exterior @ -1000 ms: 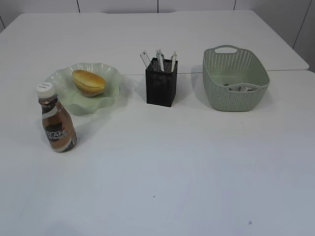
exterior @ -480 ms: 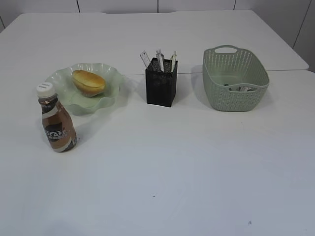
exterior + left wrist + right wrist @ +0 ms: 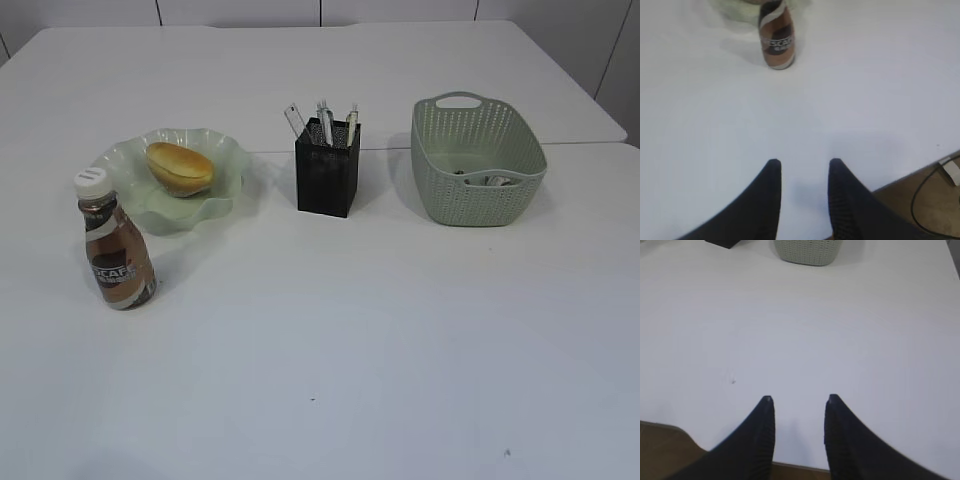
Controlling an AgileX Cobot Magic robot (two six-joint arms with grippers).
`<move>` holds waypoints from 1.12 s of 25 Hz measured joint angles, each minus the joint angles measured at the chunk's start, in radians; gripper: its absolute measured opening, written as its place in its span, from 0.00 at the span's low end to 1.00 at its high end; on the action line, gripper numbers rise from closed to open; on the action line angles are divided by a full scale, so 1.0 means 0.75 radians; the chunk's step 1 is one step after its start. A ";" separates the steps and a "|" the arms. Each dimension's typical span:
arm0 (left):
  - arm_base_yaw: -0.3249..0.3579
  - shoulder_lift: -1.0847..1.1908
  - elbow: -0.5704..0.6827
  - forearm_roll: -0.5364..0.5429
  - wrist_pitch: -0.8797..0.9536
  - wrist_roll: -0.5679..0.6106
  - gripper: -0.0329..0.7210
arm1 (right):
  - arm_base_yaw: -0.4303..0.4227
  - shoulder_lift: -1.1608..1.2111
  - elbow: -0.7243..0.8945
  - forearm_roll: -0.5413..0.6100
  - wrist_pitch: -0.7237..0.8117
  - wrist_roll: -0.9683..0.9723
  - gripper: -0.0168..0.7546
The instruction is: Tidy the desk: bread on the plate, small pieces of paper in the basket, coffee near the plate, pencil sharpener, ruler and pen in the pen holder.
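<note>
White tabletop (image 3: 400, 330) carries a desk that looks tidied: bread (image 3: 180, 167) lies on the plate (image 3: 225, 150) toward the left edge, the coffee bottle (image 3: 116, 255) stands just beside it, pens and a ruler stick out of the pen holder (image 3: 327, 168), and paper scraps sit in the basket (image 3: 478, 160) toward the right edge. The sharpener is not visible. Left gripper (image 3: 804, 167) and right gripper (image 3: 797, 402) hover spread and empty at the near edge.

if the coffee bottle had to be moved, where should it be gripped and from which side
Probably around the wide lower body of the coffee bottle, at the label, coming in level from the front. It stands upright, and the plate sits close behind it, while the table in front is open. The left gripper already faces it with fingers apart; the narrow neck and cap offer less surface.
</note>
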 joint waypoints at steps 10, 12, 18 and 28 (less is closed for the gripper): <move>0.469 -0.001 0.000 0.000 -0.003 0.000 0.33 | -0.239 -0.060 0.000 -0.001 -0.002 0.000 0.38; 0.545 -0.017 0.000 0.000 -0.004 0.000 0.33 | -0.259 -0.060 0.000 -0.003 -0.003 0.000 0.38; 0.721 -0.084 0.000 0.001 -0.006 0.000 0.33 | -0.267 -0.060 0.000 -0.003 -0.003 0.000 0.39; 0.755 -0.084 0.000 0.001 -0.006 0.000 0.33 | -0.267 -0.060 0.000 -0.003 -0.005 0.000 0.38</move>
